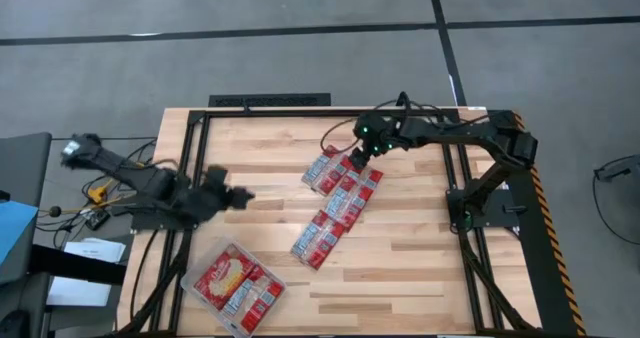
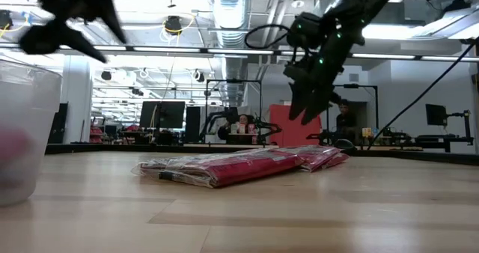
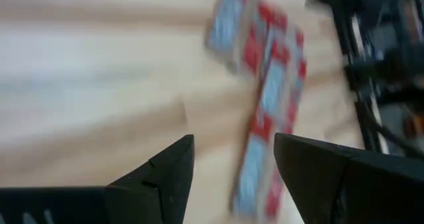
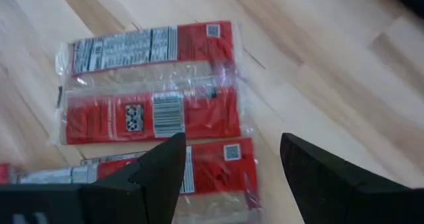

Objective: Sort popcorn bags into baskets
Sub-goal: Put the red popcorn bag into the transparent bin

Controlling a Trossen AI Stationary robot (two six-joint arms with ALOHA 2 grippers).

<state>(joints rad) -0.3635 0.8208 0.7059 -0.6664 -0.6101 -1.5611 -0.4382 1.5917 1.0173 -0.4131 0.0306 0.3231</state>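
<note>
A: Which step is going on?

B: Picking, I'd judge. The right gripper is hanging with jaws spread wide and empty over the popcorn bags lying in a row mid-table. The left gripper is hovering partly open and empty between the clear tray, which is holding a few packets, and that row.

A: Next move?

B: Probably lowering squarely onto one flat packet, then pinching.
</note>
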